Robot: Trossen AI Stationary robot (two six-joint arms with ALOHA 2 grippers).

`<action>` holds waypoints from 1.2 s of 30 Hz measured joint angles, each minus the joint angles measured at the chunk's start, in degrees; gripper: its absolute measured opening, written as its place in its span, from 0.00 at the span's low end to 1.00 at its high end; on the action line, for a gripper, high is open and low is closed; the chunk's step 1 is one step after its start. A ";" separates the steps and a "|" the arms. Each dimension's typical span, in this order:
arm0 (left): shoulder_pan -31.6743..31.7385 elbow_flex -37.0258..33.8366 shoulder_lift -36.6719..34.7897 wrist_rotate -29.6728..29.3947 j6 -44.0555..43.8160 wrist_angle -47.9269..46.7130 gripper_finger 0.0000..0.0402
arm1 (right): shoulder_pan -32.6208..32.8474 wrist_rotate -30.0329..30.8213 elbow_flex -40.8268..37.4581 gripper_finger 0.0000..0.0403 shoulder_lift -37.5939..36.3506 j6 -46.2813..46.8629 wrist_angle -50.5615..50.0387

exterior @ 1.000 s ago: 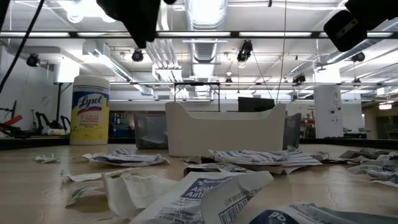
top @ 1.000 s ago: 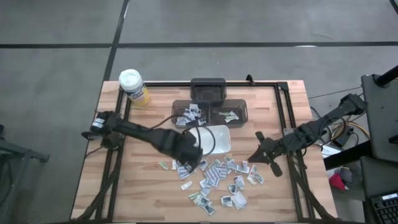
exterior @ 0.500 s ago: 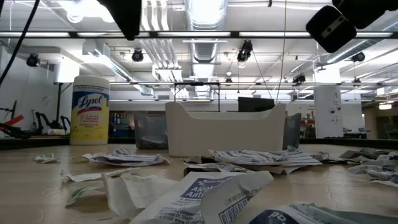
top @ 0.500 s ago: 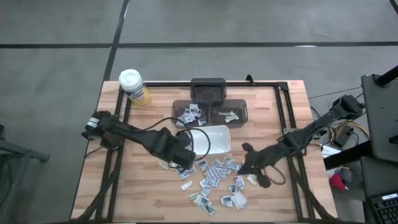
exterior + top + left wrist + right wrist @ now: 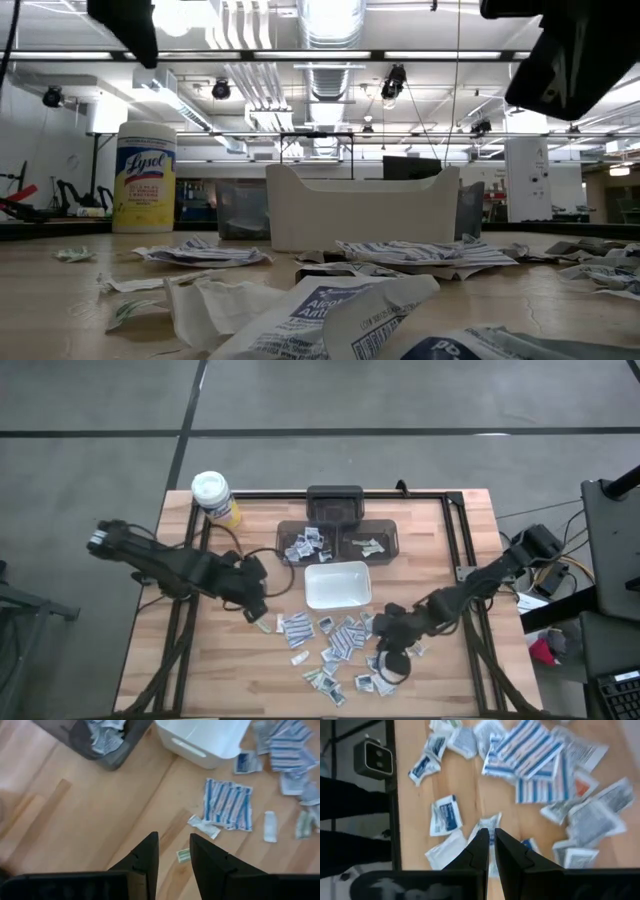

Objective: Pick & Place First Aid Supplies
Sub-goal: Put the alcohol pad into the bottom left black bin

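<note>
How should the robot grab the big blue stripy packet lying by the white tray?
Probably from straight above, pinching one outer edge of the blue striped packet. It lies flat on the wooden table, so there is no side to squeeze. Its edge away from the white tray looks freest; a small white wrapper lies close by one corner. The left gripper is nearest, fingers slightly apart.

First aid supplies point(image 5: 345, 640): flat white-blue packets scattered on table.
</note>
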 joint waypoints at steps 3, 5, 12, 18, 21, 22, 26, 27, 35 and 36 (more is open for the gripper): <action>0.00 -7.59 -6.23 0.22 1.81 7.34 0.26 | 0.38 -0.81 3.05 0.07 2.78 2.41 -2.83; 0.00 -12.25 -9.87 0.70 3.18 11.79 0.26 | 0.51 -2.09 5.22 0.09 4.56 2.96 -4.32; 0.00 -24.35 -19.17 3.30 10.47 21.69 0.26 | 0.77 -3.67 11.40 0.21 10.03 9.50 -15.19; 0.00 -30.46 -25.57 4.27 12.48 25.12 0.26 | 0.83 -7.91 13.11 0.28 13.65 20.39 -16.08; 0.00 -32.61 -28.81 4.28 12.48 26.77 0.26 | 0.89 -10.48 13.33 0.30 15.02 27.71 -15.97; 0.00 -33.26 -29.84 4.25 12.48 27.13 0.26 | 1.10 -11.13 13.24 0.31 15.33 30.02 -15.89; 0.00 -34.58 -32.98 3.85 12.11 27.52 0.26 | 1.74 -12.42 13.04 0.32 16.04 37.49 -15.82; 0.00 -34.84 -33.57 3.82 12.04 27.74 0.26 | 1.91 -12.43 13.01 0.33 16.07 38.85 -15.86; -0.16 -36.99 -35.22 3.63 13.38 29.47 0.26 | 2.17 -12.03 12.42 0.36 15.72 48.10 -15.83; -0.22 -37.39 -35.32 3.61 13.74 29.81 0.26 | 2.17 -12.01 12.26 0.37 15.72 49.07 -15.93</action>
